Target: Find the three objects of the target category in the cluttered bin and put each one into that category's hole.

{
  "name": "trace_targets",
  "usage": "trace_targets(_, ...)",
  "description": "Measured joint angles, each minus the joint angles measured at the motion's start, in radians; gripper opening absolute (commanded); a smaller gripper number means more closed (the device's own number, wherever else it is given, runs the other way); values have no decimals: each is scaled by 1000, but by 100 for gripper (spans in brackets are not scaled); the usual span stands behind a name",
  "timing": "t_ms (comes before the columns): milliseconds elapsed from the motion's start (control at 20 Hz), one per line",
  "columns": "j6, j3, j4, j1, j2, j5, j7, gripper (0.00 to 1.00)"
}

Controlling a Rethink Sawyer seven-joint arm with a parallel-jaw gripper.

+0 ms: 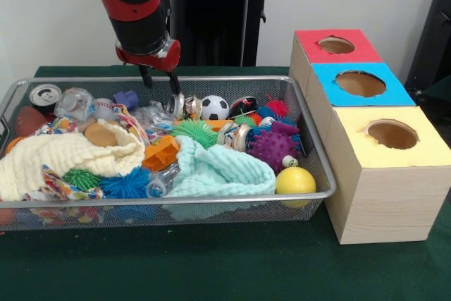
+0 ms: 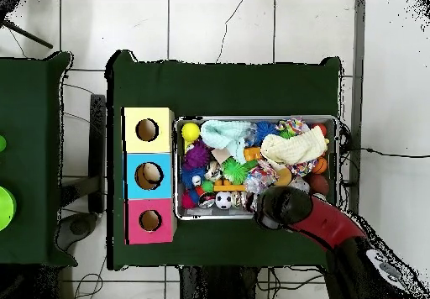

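Three wooden boxes stood in a row on the dark green tablecloth [image 1: 211, 266]: a red-topped box [image 1: 337, 46], a blue-topped box [image 1: 360, 84] and a yellow-topped box [image 1: 391, 135], each with a round hole.

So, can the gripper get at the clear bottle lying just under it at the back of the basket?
Probably yes. The gripper hangs open right above a clear bottle near the far rim of the basket, and nothing lies on top of it there.

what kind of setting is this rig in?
Likely an indoor lab test cell, not a home. A wire-mesh bin crammed with toys sits on a green-covered table beside wooden boxes with coloured, holed tops; overhead shows tiled floor and trailing cables.
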Motion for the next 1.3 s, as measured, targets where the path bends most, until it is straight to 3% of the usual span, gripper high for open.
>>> trace_targets(650, 0, 0, -8, 3, 1, 1, 0, 100)
trace_targets(1300, 18, 4, -111, 17, 59, -12, 0, 100)
